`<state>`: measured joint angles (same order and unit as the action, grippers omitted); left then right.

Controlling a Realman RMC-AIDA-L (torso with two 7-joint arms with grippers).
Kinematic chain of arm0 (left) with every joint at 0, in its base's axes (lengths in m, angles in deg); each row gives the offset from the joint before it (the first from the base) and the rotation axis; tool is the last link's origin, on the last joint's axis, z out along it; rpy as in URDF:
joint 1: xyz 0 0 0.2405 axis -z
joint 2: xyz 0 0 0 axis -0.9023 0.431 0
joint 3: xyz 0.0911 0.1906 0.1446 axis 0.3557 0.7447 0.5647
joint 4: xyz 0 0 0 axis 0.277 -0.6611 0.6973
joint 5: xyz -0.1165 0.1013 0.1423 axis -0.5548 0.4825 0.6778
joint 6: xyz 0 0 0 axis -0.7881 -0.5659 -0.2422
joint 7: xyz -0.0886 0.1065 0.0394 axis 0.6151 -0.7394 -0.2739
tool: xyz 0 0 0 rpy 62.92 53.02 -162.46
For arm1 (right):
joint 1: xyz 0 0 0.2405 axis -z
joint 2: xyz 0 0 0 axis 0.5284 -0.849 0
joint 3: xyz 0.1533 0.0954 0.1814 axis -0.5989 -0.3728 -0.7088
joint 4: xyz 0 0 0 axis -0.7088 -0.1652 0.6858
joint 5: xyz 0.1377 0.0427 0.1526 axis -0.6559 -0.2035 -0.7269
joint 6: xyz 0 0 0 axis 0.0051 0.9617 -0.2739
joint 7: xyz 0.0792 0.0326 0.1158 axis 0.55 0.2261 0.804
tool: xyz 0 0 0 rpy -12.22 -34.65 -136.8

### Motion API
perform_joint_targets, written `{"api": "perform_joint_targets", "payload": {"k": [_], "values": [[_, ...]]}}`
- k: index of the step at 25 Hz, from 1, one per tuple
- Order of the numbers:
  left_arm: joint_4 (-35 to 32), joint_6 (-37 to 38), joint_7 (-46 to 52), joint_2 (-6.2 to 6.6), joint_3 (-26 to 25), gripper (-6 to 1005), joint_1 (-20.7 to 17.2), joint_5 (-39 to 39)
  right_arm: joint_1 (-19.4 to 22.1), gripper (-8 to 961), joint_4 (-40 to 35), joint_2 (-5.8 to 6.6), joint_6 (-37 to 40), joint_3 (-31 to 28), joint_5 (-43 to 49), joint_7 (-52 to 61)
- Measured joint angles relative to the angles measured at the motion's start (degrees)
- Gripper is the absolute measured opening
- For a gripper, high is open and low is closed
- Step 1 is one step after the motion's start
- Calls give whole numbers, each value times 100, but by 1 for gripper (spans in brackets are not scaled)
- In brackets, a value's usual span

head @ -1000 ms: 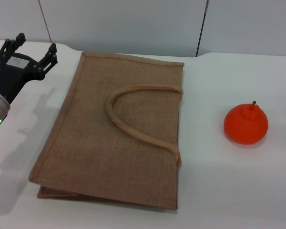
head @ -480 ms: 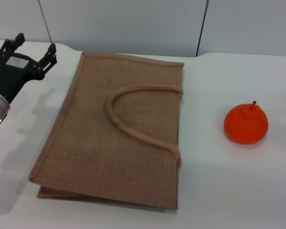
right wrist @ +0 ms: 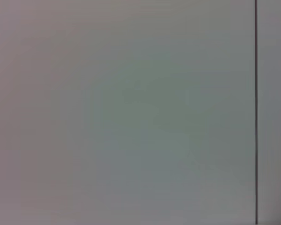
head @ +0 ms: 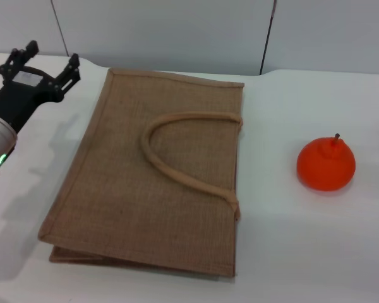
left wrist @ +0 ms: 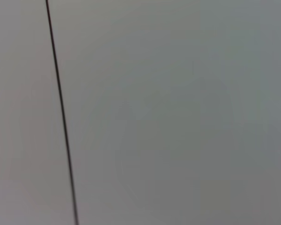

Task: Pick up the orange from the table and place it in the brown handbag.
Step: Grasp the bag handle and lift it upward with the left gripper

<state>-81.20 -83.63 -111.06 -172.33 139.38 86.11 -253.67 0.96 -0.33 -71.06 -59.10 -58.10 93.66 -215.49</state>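
The orange (head: 326,164), glossy orange-red with a short dark stem, sits on the white table (head: 303,252) at the right. The brown handbag (head: 151,177) lies flat in the middle, its looped handle (head: 177,158) on top. My left gripper (head: 45,57) is open and empty at the far left, above the table beside the bag's far left corner. The right gripper is out of view. Both wrist views show only a plain grey wall.
A grey wall with a dark seam (head: 267,38) stands behind the table. Bare tabletop lies between the bag and the orange and in front of the orange.
My left gripper has shifted slightly up and to the right, toward the bag's far left corner. The bag and the orange have not moved.
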Motion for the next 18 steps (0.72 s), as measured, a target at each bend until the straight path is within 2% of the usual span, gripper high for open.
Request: {"api": "perform_joint_targets", "payload": {"k": [5,14,15,16,18], "values": [[-340,165,725,45,106,838,-8,609,0,893,0,3,22,14,0,0],[-1963,1109,2727,53,58,837,-418,2899,5,893,0,10,159,34,0,0],[-2334,1279,3269,53,55,837,-507,3482,6,893,0,9,160,35,0,0],[-2334,1279,3269,53,55,836,-507,3482,8,893,0,9,160,35,0,0],[-2638,1360,3878,66,5,836,-547,4102,9,894,0,9,160,35,0,0]]}}
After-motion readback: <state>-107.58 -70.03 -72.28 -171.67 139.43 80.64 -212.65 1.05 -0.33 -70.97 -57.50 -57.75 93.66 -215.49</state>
